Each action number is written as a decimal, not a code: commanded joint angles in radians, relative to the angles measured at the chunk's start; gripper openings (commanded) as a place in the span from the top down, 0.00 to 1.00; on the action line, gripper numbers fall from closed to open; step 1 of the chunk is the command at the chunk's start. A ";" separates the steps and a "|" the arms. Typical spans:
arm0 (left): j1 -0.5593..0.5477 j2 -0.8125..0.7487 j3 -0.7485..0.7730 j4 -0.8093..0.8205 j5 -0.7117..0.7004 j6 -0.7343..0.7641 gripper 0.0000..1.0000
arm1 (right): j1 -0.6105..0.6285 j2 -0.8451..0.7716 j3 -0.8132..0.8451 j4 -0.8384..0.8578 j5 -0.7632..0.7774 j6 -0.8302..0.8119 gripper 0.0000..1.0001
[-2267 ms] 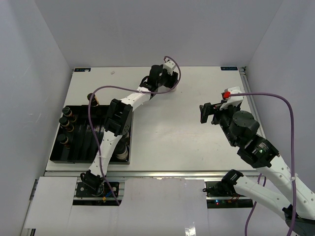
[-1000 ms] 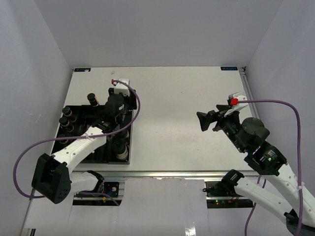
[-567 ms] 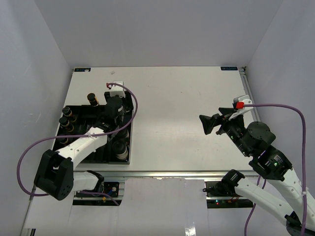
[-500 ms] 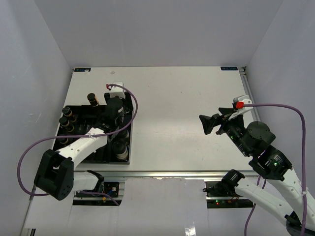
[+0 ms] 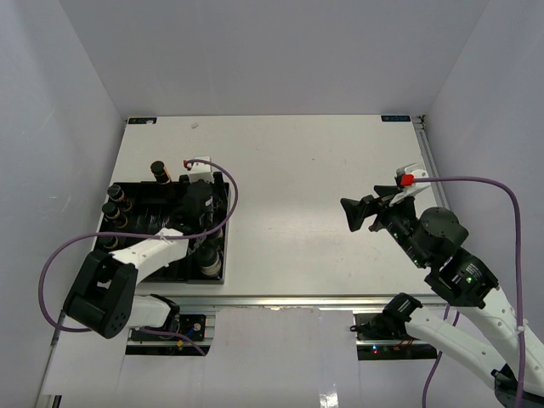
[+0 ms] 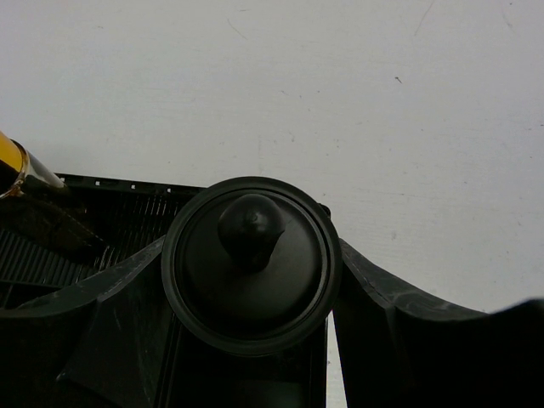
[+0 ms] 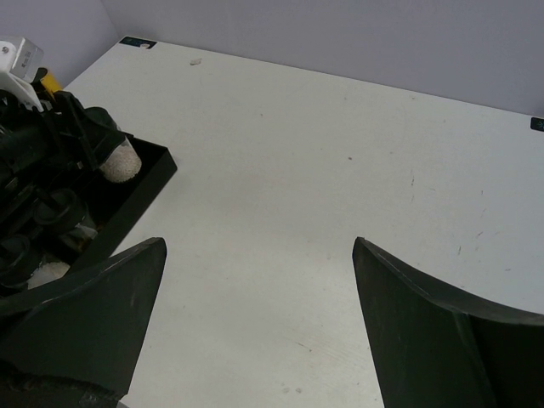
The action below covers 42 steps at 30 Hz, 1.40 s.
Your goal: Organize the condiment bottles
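**A:** What could go wrong from here?

**B:** The bottle (image 6: 251, 255) I'm holding sits right at the tray's (image 6: 110, 200) outer wall, with bare surface (image 6: 399, 110) just beyond. If I release it off-centre, I think it could catch the rim and tip, either out of the tray or into a neighbour. I only have it just below the cap, so a quick swing might twist it loose as well.

**A:** How is the grip?

**B:** The left fingers (image 6: 93, 340) are closed on the body just under the wide black cap and press it from both sides. Lower down, a sliver of light shows beside one finger, but that is the table beyond the tray.

**A:** And the other arm?

**B:** The right fingers (image 7: 93, 323) are spread wide with nothing between them. They hang over bare surface, well apart from the tray.

**A:** The remaining bottles?

**B:** A squat one (image 5: 209, 261) stands in the tray's near right corner. Slim bottles (image 5: 112, 208) line its left side. A yellow-brown one (image 5: 159, 171) is at the far edge, and I can't tell whether it's inside the tray.
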State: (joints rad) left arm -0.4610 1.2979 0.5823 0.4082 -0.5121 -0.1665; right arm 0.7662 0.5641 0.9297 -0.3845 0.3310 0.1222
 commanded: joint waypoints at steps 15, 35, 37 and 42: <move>0.006 0.071 -0.004 0.127 0.036 -0.034 0.87 | -0.001 0.036 -0.025 0.086 0.010 -0.029 0.03; 0.007 0.044 -0.013 0.095 0.016 -0.046 0.30 | -0.001 0.020 -0.039 0.088 0.008 -0.021 0.03; 0.006 0.046 -0.012 0.088 0.014 -0.048 0.28 | -0.002 0.018 -0.041 0.088 0.009 -0.021 0.03; 0.007 0.054 -0.013 0.081 0.018 -0.054 0.25 | -0.001 0.016 -0.043 0.087 0.009 -0.021 0.03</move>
State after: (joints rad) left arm -0.4591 1.3842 0.5648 0.4560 -0.4831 -0.2025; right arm 0.7661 0.5907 0.8856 -0.3402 0.3336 0.1017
